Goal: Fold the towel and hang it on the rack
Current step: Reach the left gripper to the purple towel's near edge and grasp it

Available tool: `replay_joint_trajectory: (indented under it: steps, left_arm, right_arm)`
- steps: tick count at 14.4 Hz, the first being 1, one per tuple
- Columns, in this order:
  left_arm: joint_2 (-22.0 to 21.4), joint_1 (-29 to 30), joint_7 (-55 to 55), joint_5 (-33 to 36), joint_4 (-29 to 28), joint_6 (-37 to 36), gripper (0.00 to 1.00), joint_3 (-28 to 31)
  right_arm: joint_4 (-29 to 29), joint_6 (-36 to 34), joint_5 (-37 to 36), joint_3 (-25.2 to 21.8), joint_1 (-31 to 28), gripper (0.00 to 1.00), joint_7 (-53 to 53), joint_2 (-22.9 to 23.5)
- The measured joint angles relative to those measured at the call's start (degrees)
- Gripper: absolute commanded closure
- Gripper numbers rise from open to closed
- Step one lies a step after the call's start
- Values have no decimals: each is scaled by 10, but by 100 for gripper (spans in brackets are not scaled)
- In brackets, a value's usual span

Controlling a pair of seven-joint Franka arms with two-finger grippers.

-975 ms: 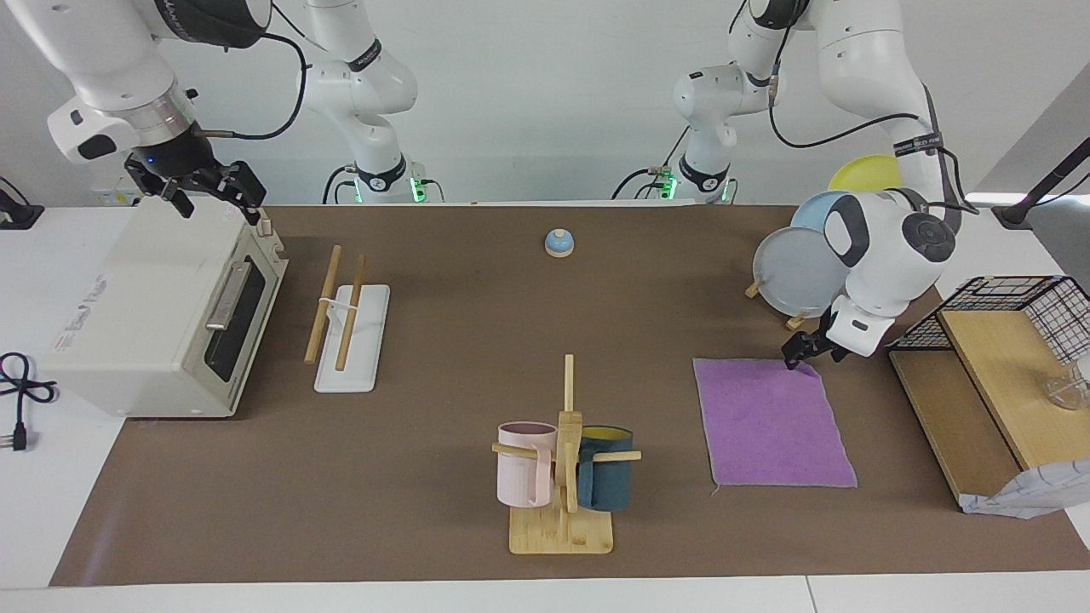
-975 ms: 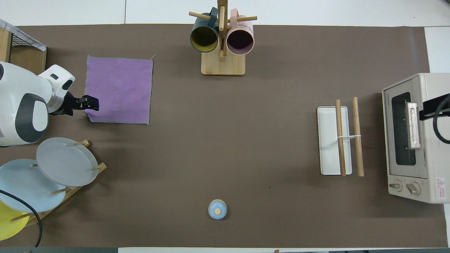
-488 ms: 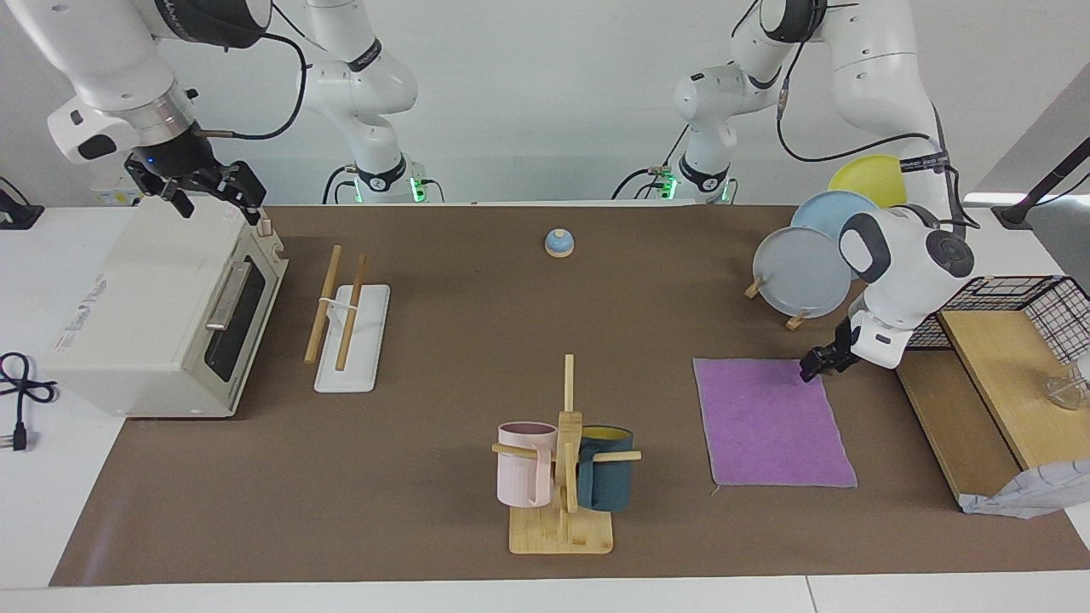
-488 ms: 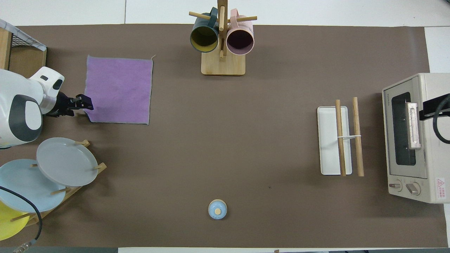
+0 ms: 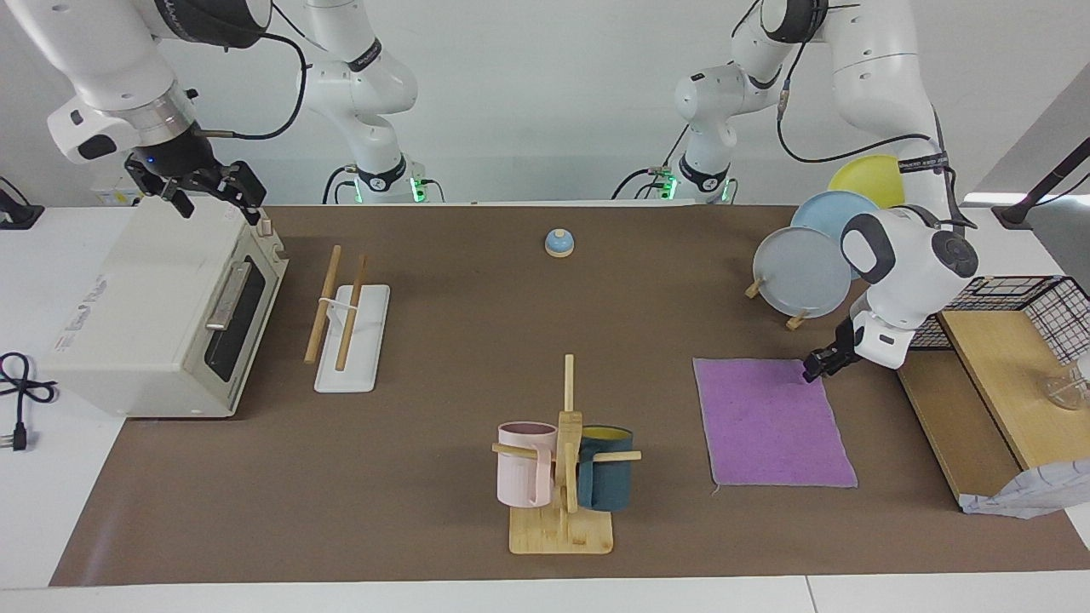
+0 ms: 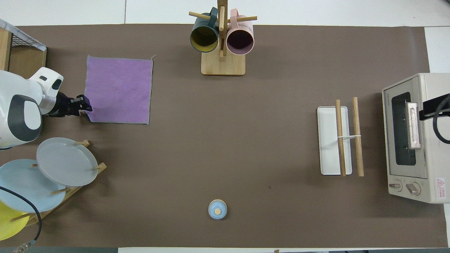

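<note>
The towel (image 5: 771,421) (image 6: 119,89) lies flat on the brown mat with its purple face up, toward the left arm's end of the table. My left gripper (image 5: 813,368) (image 6: 85,108) is low at the towel's corner nearest the robots, on the edge facing the wooden shelf. The rack (image 5: 345,319) (image 6: 342,140), two wooden rods over a white base, stands beside the toaster oven toward the right arm's end. My right gripper (image 5: 204,194) waits open above the toaster oven's top, holding nothing.
A toaster oven (image 5: 162,306) sits at the right arm's end. A mug tree (image 5: 564,460) with two cups stands farther from the robots, mid-table. A plate stand (image 5: 800,271) and a wire-basket shelf (image 5: 996,375) flank the left gripper. A small blue bell (image 5: 559,243) sits near the robots.
My left gripper has come down a little at the towel's corner and partly closed. The right arm has not moved.
</note>
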Motion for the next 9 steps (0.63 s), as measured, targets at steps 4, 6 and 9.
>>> replay_joint_trajectory:
  steps: [4,6,9]
  left_arm:
    - [1,0,0,0,-2,-3,83,0]
    - [1,0,-1,0,-2,-5,98,0]
    - [1,1,-1,0,-2,-9,100,1]
  right_arm:
    - [0,0,0,0,0,0,0,0]
    - [0,0,0,0,0,0,0,0]
    - [0,0,0,0,0,0,0,0]
